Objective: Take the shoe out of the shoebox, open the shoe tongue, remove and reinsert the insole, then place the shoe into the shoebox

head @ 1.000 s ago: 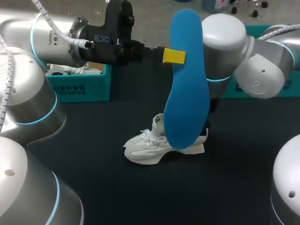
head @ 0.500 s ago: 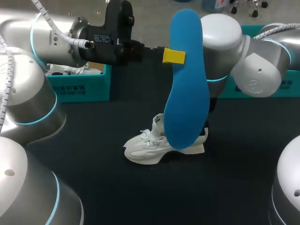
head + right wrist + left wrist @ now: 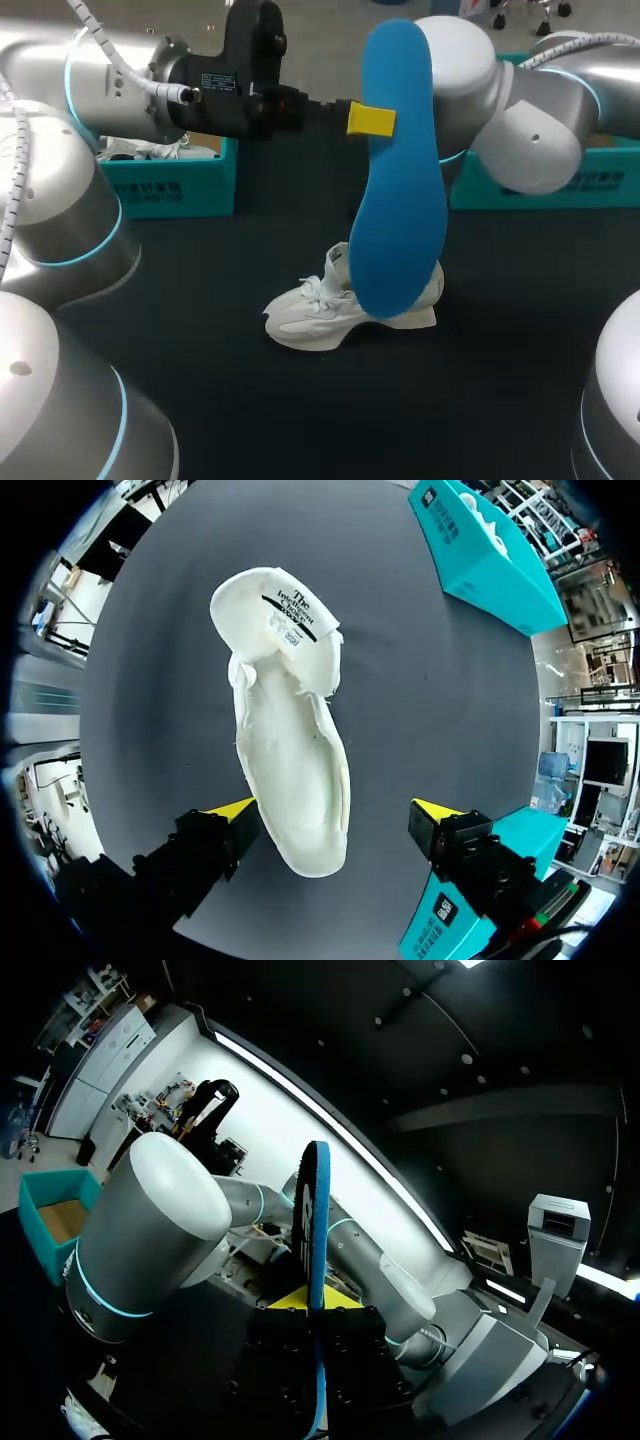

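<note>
Hiding part of the shoe (image 3: 310, 315), the insole (image 3: 398, 180) hangs pinched in the left gripper (image 3: 370, 119); right gripper (image 3: 335, 812) spread.

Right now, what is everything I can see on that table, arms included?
Shoe: one, white, middle of the table.
Insole: one, blue, held upright above the shoe.
Left shoebox: one, teal, far left, something white inside.
Right shoebox: one, teal, far right.
Table: one, black.
Left end effector: one, yellow-tipped, shut on the insole.
Right end effector: one, yellow-tipped, open above the shoe.
</note>
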Robot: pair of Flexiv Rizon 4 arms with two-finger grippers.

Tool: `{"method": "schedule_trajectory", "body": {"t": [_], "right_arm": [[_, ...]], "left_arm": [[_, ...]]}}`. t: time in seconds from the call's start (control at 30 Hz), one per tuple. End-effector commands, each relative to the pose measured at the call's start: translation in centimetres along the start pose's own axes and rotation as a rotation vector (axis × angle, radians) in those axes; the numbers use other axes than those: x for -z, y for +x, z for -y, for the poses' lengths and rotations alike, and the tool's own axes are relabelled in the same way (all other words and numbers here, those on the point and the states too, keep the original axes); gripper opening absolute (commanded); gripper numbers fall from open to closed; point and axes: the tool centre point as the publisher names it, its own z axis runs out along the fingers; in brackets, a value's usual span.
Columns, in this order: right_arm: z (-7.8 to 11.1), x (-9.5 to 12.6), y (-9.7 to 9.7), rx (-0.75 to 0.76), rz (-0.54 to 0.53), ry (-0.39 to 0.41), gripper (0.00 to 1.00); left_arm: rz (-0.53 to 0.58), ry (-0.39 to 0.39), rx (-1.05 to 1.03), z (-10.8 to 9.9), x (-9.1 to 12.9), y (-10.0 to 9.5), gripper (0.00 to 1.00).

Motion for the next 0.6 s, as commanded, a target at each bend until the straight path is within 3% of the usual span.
{"method": "schedule_trajectory", "body": {"t": [0.03, 0.23, 0.53, 0.6], "right_arm": [[-2.0, -1.7, -1.1, 0.016, -0.016, 0.011, 1.0], [-3.7, -3.7, -1.8, 0.057, -0.035, -0.016, 1.0], [-4.5, -6.8, -1.7, 0.077, -0.098, -0.034, 1.0], [-4.4, -7.4, -1.3, 0.075, -0.114, -0.03, 0.75]], "left_arm": [[0.0, 0.001, 0.0, 0.0, -0.2, -0.1, 0.0], [0.0, 0.001, 0.0, 0.0, -0.2, -0.1, 0.0], [0.0, 0.001, 0.0, 0.0, -0.2, -0.1, 0.0], [0.0, 0.001, 0.0, 0.0, -0.2, -0.1, 0.0]]}}
